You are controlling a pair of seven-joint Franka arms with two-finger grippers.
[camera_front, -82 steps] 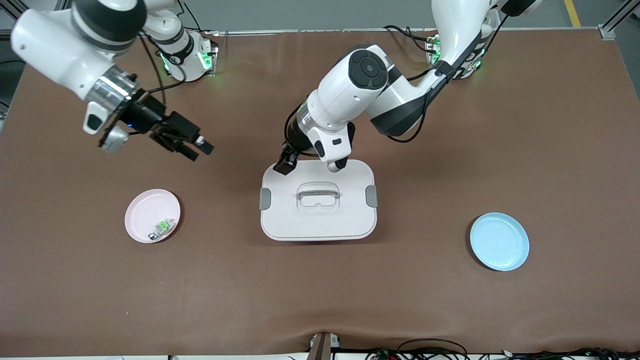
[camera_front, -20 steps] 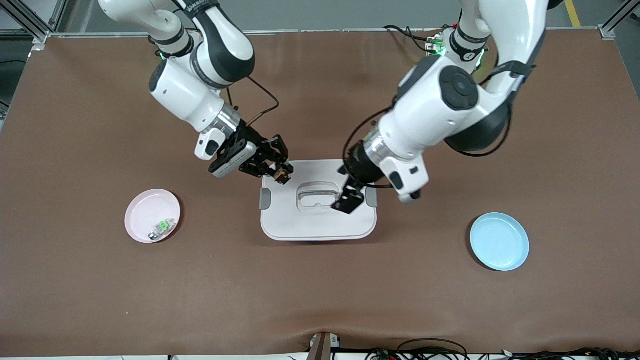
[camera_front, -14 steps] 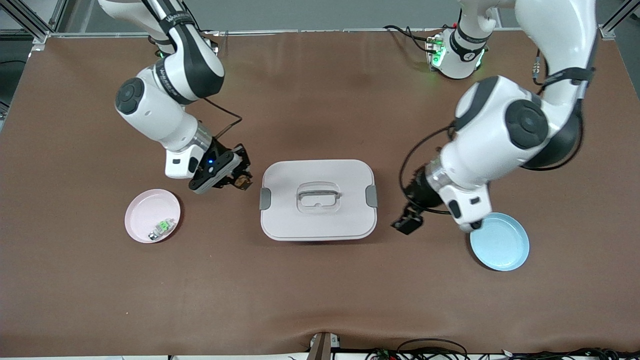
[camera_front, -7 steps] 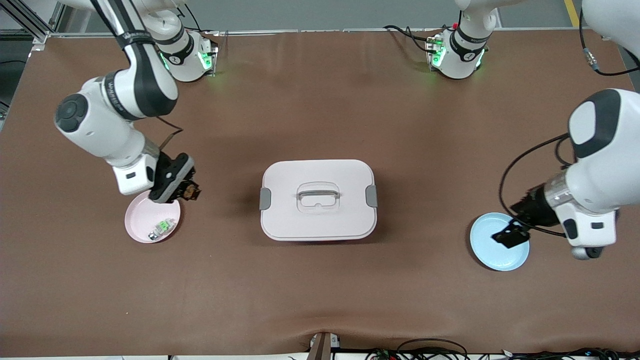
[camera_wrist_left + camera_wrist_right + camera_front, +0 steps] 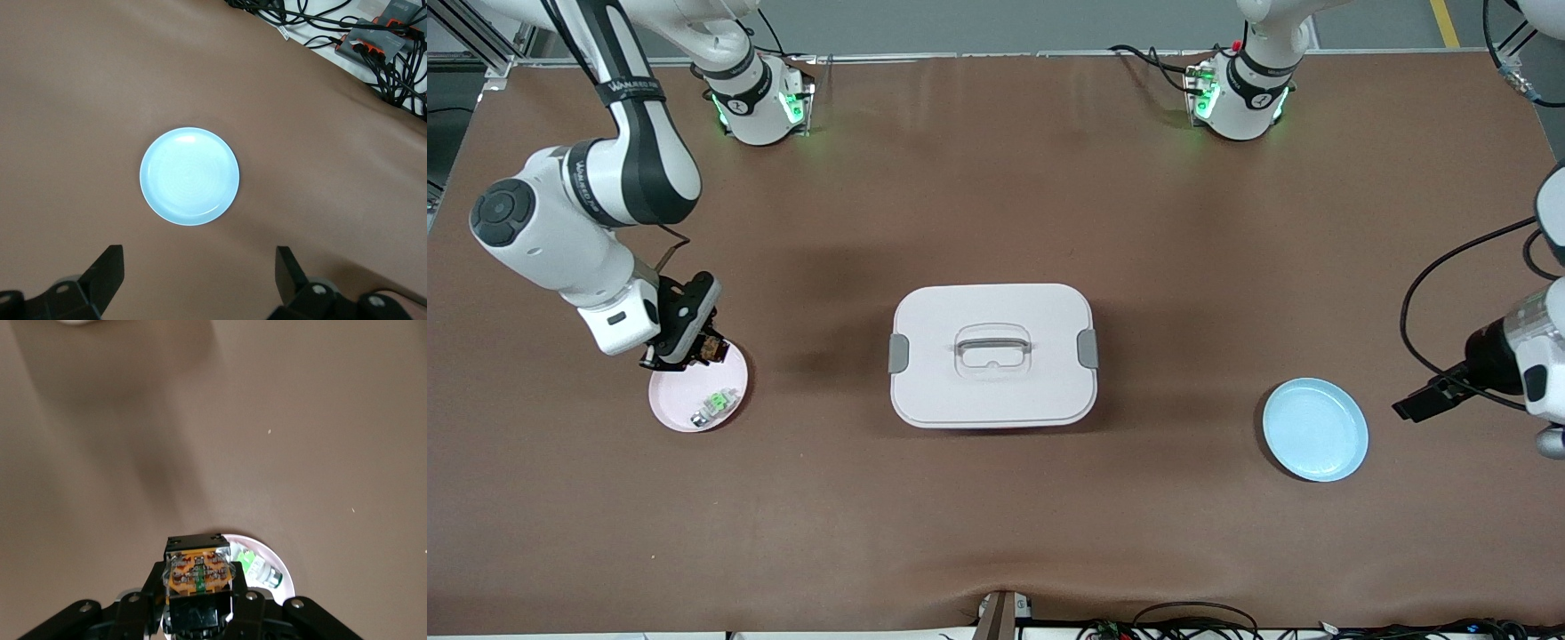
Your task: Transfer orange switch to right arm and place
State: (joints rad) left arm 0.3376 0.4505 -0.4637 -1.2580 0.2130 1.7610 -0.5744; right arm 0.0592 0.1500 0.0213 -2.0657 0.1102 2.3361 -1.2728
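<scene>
Right wrist view: the orange switch (image 5: 199,577) sits clamped between the closed fingers of the right gripper (image 5: 704,348), which hangs over the rim of the pink plate (image 5: 680,405) where a green-and-white part (image 5: 716,404) lies. A lidded white box (image 5: 992,396) stands mid-table. Toward the left arm's end, the left gripper (image 5: 200,277), jaws spread wide and empty, hovers near the blue plate (image 5: 1316,430).

The right gripper (image 5: 704,348) hides the pink plate's (image 5: 685,400) twelve-o'clock rim; the left arm (image 5: 1534,356) is cut off at the frame edge.
</scene>
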